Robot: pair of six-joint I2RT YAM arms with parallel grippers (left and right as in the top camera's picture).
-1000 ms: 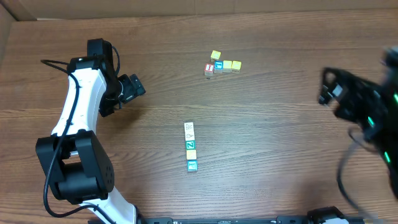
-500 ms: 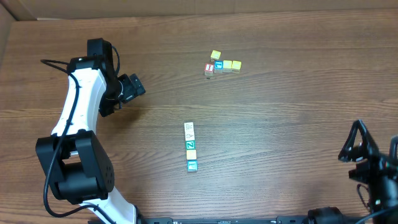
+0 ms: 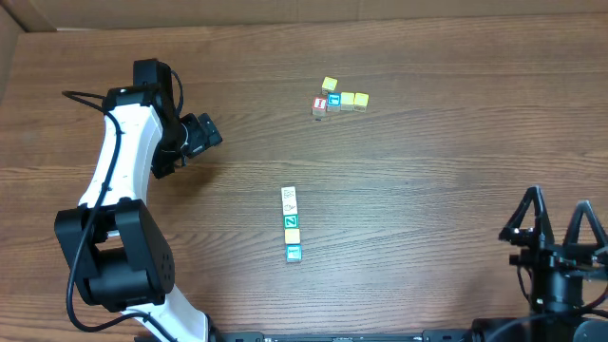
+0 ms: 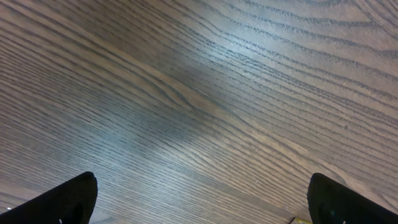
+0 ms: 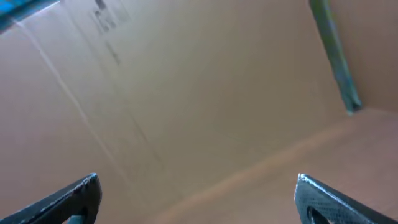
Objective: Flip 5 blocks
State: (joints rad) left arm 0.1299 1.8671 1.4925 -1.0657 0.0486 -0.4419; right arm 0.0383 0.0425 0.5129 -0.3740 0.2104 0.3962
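Five blocks lie in a short column at the table's middle: two white blocks (image 3: 289, 194) (image 3: 290, 206), a green Z block (image 3: 291, 220), a pale yellow block (image 3: 292, 236) and a teal-blue block (image 3: 294, 253). My left gripper (image 3: 209, 133) hovers far to their upper left, open and empty; in the left wrist view its gripper (image 4: 202, 205) spans bare wood. My right gripper (image 3: 559, 214) is at the lower right corner, open and pointing up and away, well clear of the blocks. In the right wrist view the gripper (image 5: 199, 196) faces only a cardboard wall (image 5: 205, 93).
A second cluster sits at the back centre: a bright yellow cube (image 3: 329, 85), a red-and-white cube (image 3: 320, 104), a blue cube (image 3: 333, 100) and two more yellow cubes (image 3: 348, 99) (image 3: 361, 99). Cardboard walls border the table's far side.
My right arm has swung from the upper right edge down to the lower right corner and is still moving, jaws still open. The left arm and all blocks have not moved.
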